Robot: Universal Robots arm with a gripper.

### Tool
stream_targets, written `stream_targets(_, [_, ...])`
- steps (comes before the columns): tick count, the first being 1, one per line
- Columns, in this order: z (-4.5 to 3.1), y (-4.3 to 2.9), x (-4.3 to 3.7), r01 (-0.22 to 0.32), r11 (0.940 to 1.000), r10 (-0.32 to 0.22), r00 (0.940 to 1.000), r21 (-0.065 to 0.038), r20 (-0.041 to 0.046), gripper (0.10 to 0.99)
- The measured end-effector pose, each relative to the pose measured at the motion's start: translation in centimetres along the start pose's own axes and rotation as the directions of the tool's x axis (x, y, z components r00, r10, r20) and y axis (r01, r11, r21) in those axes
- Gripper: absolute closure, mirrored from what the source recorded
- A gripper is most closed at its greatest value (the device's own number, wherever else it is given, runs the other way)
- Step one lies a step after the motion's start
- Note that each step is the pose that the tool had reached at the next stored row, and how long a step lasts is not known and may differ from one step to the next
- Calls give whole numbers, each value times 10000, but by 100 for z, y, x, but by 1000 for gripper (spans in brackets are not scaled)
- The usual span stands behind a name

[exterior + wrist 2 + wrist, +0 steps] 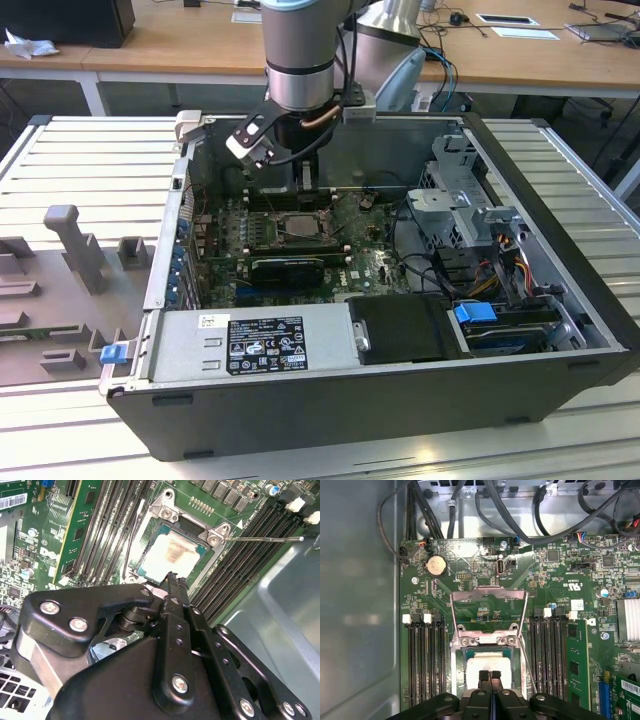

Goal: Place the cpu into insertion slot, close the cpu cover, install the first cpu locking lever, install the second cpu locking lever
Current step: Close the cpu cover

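Open computer case (400, 400) surrounds the gripper (490, 674). Green circuit board (545, 587) lies beneath it. The cpu cover (485, 595) stands flipped open just beyond the fingertips. The insertion slot (485, 640) sits directly below them, with the cpu (487, 661) seated inside. Fingers are clenched together, holding nothing, over the cpu's near edge.

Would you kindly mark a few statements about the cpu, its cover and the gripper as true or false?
1. The cpu lies in the insertion slot. True.
2. The cpu cover is closed over the cpu. False: it is swung open, off the slot.
3. The gripper has its fingers spread wide. False: they are pressed together.
4. The gripper is close above the cpu. True.
5. Black memory slots flank the insertion slot on both sides. True.
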State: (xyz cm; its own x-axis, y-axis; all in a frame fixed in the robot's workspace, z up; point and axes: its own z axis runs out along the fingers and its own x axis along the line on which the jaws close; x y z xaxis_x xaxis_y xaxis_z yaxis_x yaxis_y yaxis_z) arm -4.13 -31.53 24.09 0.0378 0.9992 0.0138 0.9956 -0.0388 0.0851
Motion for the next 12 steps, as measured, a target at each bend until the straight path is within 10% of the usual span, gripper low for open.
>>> stream_targets(12, [-126,13,6,-1,10000,1,10000,0,-1,980])
